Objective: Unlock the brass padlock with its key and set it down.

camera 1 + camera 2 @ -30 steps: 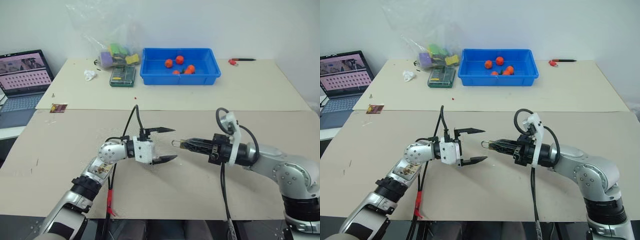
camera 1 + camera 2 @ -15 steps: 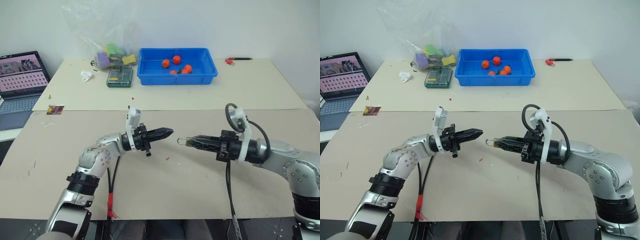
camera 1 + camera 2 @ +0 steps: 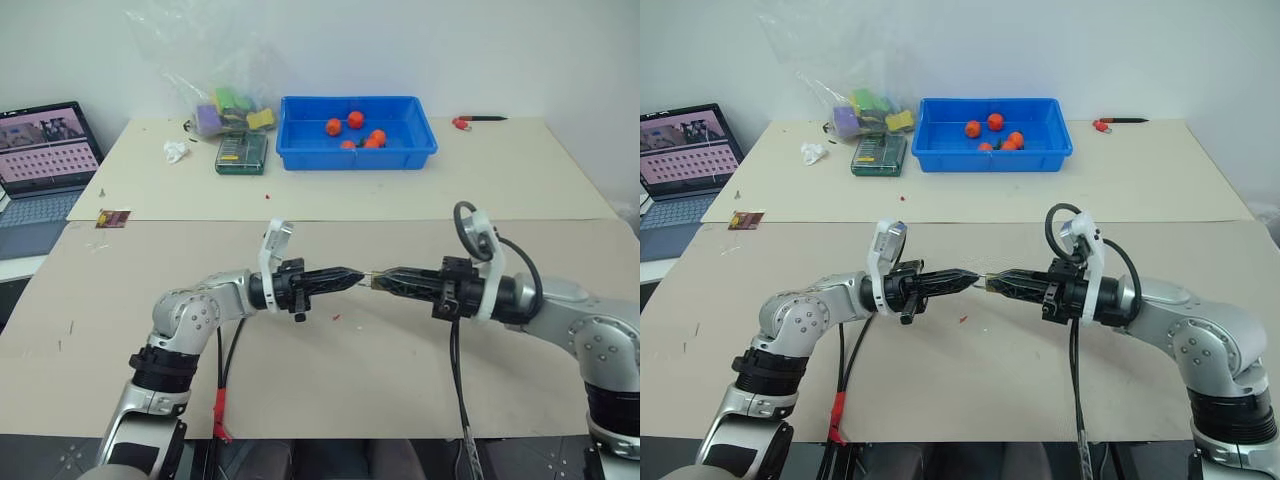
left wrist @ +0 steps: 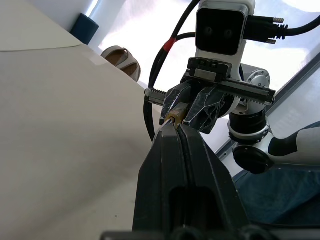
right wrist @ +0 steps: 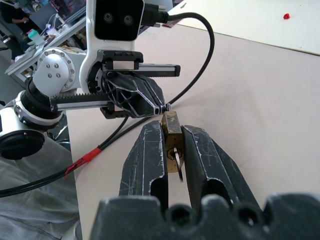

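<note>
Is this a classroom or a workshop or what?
Probably a lab or workroom for testing robots, not a home. Plain work tables stand against a bare white wall, a laptop runs at the side, and a blue bin and a bag of small items look like practice props.

Left gripper (image 3: 358, 275) jaws clamped together, tip-to-tip with right gripper (image 3: 376, 279), both arms level above tabletop

Brass-yellow padlock (image 5: 172, 131), silvery key (image 5: 178, 159), black claws.

table (image 3: 420, 360) bare near tools | blue bin (image 3: 357, 135), bags (image 3: 225, 105) far side
</note>
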Tool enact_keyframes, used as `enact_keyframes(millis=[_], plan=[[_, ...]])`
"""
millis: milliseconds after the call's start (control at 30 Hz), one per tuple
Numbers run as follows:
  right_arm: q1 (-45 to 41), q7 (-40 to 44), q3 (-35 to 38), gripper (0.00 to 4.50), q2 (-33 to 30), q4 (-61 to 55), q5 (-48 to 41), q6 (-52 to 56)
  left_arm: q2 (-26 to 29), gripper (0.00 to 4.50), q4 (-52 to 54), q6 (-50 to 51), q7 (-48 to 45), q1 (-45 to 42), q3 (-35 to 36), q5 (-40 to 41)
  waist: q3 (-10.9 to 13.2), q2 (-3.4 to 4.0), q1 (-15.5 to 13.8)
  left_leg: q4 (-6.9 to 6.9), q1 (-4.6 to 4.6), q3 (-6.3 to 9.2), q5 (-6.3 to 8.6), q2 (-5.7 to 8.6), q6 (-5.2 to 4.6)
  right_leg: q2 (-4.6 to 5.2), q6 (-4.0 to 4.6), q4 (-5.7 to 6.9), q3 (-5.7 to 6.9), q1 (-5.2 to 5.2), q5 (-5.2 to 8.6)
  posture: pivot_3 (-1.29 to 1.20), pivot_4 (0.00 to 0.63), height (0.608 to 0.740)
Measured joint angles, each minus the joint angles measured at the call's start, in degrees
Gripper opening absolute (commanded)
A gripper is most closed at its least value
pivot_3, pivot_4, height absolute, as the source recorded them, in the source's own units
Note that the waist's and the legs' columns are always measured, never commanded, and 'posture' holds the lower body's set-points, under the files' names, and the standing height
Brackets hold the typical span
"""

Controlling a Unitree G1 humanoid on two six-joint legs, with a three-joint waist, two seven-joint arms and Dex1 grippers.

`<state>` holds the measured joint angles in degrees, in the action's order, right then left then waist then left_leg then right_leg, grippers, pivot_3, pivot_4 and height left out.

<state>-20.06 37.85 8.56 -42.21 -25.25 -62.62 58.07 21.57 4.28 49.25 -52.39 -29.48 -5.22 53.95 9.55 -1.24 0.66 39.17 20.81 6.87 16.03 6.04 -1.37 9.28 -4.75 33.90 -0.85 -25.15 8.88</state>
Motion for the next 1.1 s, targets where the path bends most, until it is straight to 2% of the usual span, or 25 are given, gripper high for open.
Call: enact_keyframes(millis=[700,1100], plan=[[-0.49,-1.90,0.91,0.10,-0.08,-2.52,-7.30,1.38,-2.32,0.05,-2.22,-1.61,1.63,-0.24,1.90,-4.88,0.00,0.00,-0.11,0.00,0.02,0.00,0.00,-0.01,0.00,0.00,0.00,-0.13,0.00,0.00,0.00,0.00,0.150,0.740],[0.25,-2.19,0.35,0.10,-0.08,-2.58,-6.97,1.38,-3.32,0.05,-2.80,-2.69,1.63,-0.60,2.07,-6.97,0.00,0.00,-0.15,0.00,0.02,-0.01,0.01,0.00,0.00,0.00,0.00,-0.14,0.00,0.00,0.00,0.00,0.150,0.740]])
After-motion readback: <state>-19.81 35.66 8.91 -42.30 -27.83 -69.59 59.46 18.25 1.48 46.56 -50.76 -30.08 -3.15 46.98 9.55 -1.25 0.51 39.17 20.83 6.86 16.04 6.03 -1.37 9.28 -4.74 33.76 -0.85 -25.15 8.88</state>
